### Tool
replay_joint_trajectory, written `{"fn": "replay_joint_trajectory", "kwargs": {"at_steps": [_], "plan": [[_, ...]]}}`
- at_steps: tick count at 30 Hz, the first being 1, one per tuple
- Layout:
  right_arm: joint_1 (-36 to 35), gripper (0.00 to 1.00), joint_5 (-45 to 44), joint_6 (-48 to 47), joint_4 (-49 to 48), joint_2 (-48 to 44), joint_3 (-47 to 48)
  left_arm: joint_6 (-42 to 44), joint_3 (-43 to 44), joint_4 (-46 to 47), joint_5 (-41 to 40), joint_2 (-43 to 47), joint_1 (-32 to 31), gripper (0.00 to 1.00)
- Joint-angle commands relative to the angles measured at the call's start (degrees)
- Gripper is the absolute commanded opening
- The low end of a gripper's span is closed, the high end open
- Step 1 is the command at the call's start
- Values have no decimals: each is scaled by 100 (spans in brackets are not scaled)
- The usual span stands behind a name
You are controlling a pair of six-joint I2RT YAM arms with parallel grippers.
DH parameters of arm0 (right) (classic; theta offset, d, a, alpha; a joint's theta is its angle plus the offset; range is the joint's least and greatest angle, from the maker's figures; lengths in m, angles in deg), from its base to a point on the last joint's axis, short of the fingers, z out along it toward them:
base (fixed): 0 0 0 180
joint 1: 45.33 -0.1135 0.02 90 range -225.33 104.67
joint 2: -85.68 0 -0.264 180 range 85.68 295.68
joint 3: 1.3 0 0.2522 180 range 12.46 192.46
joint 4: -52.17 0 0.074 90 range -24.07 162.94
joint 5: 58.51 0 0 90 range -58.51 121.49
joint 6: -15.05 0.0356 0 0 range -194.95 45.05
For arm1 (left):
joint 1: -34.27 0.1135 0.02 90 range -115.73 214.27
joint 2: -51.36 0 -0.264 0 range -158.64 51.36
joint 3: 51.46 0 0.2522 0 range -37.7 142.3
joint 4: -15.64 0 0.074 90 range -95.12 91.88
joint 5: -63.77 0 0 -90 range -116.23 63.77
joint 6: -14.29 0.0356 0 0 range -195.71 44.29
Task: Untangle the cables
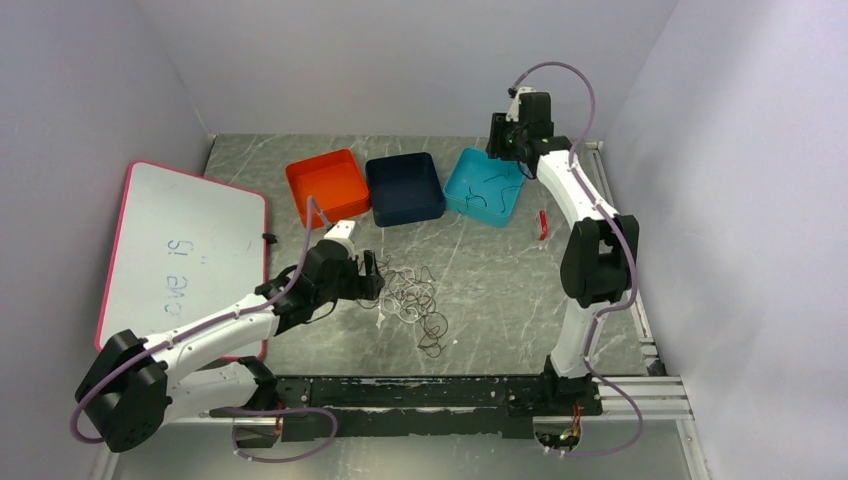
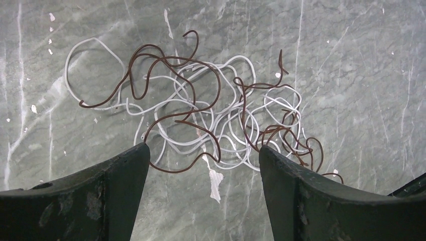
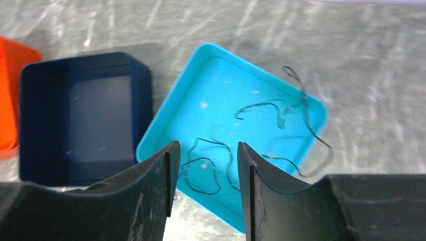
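Currently mid-sort: the left gripper (image 2: 203,147) hangs with jaws spread wide and empty, just above the near edge of the tangle (image 2: 201,110). The tangle is brownish-red and white cables, lying on the table (image 1: 500,280) between and beyond the fingertips. The next move likely calls for dropping onto one brownish-red strand at the pile's edge, pinching only that wire, then drawing it clear without dragging the white loops along. The right gripper (image 3: 208,144) hovers well apart over the cyan tray (image 3: 216,85), jaws parted with nothing between them. A black cable (image 3: 256,104) lies loose inside that tray, apparently sorted already.
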Motion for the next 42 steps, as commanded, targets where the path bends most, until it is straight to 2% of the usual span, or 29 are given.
{"fn": "replay_joint_trajectory", "kwargs": {"at_steps": [1, 5, 8, 12, 15, 20, 24, 35, 42], "plan": [[160, 50, -1481, 162, 315, -310, -199, 3, -25, 234, 184, -34, 27, 84], [469, 54, -1606, 433, 195, -503, -618, 28, -15, 240, 199, -56, 33, 84], [734, 61, -1515, 682, -31, -655, -915, 46, -11, 222, 203, -32, 32, 84], [1054, 62, -1165, 802, -142, -605, -940, 73, 2, 173, 186, -12, 41, 84], [1255, 59, -1048, 903, -307, -573, -964, 77, 2, 155, 177, 0, 38, 84], [1451, 43, -1102, 902, -300, -171, -682, 64, 14, 170, 213, 6, 36, 83], [1473, 36, -1070, 783, -14, 328, -206, 81, 21, 138, 200, 26, 35, 83], [1315, 36, -31, 639, 171, 801, -61, 35, -50, 169, 222, 51, 42, 82], [1067, 38, 492, 575, -37, 867, -84, -3, -101, 214, 224, 49, 39, 82]]}}
